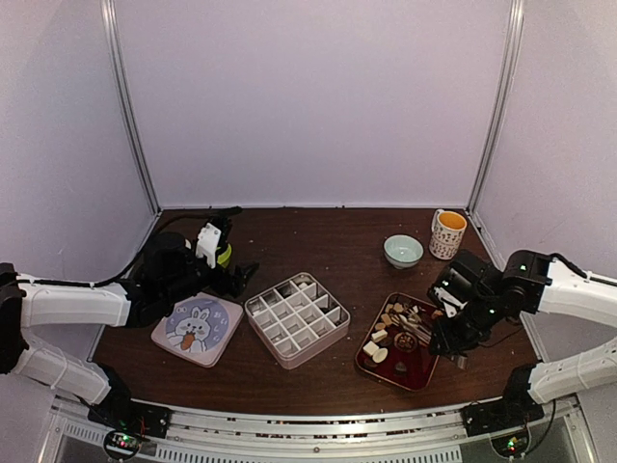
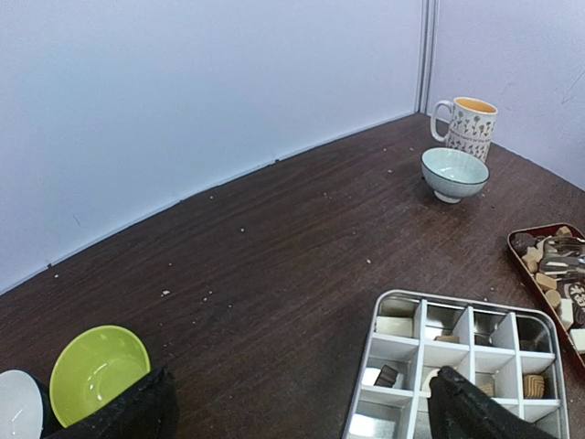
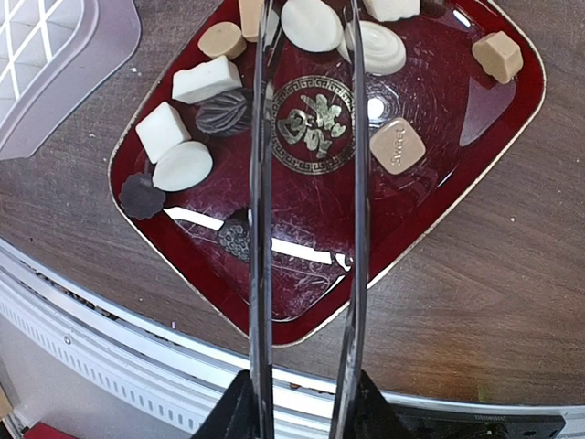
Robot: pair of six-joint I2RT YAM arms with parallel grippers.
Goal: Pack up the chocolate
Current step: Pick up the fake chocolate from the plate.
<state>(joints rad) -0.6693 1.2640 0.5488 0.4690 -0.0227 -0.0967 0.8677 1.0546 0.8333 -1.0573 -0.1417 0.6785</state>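
"Sweet" on a tan chocolate piece (image 3: 397, 146); gold Chinese-character emblem (image 3: 317, 125), illegible, on the red tray (image 3: 457, 114).

In the right wrist view, the tips of the tongs (image 3: 260, 229) and some chocolate (image 3: 393, 7) are cut off by the top edge.

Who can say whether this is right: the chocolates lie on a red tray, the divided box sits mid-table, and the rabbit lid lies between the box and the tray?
One detail is wrong. The rabbit lid lies on the left of the divided box, on the side away from the red tray, not between them. The top view shows this. The rest holds: the chocolates lie on the tray and the box sits mid-table.
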